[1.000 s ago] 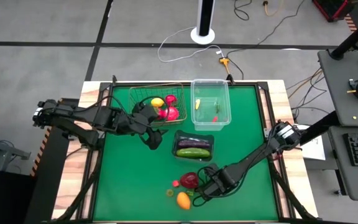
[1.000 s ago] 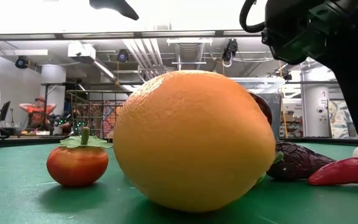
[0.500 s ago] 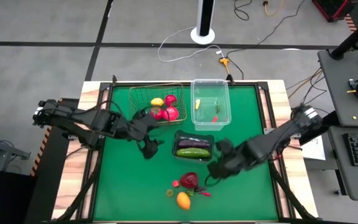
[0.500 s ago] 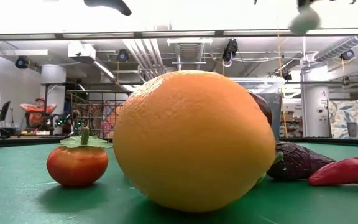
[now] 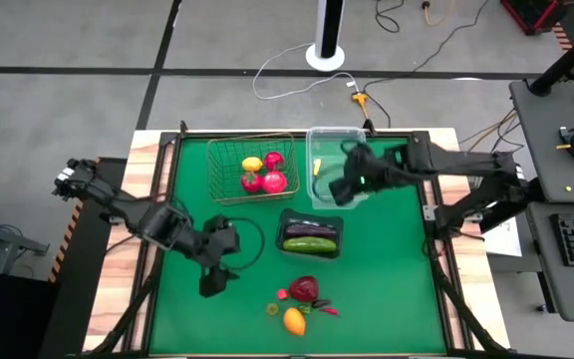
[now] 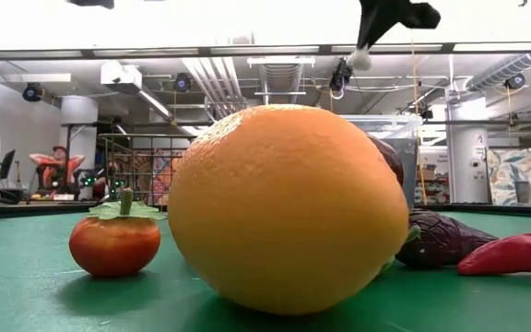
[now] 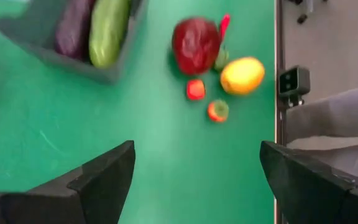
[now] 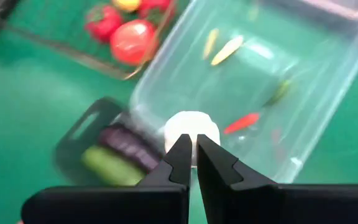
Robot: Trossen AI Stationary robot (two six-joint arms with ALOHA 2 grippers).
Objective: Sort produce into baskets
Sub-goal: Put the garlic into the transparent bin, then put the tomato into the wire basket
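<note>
Garlic arriving over the clear tub

Garlic [image 8: 192,129] is sitting pinched between the right gripper [image 5: 345,188]'s fingers, now hanging over the clear tub [image 5: 319,140] instead of beside the orange [image 6: 287,207]. Left gripper [image 5: 214,282], fingers wide, is now pointing toward that orange. Only the right wrist view is showing the garlic clearly.

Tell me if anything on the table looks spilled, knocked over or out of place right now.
Nothing stands out. The wire basket, clear tub and dark tray sit upright with produce inside. A few unsorted pieces, including the orange fruit, lie loose on the mat. The right gripper holds white garlic above the tub.
</note>
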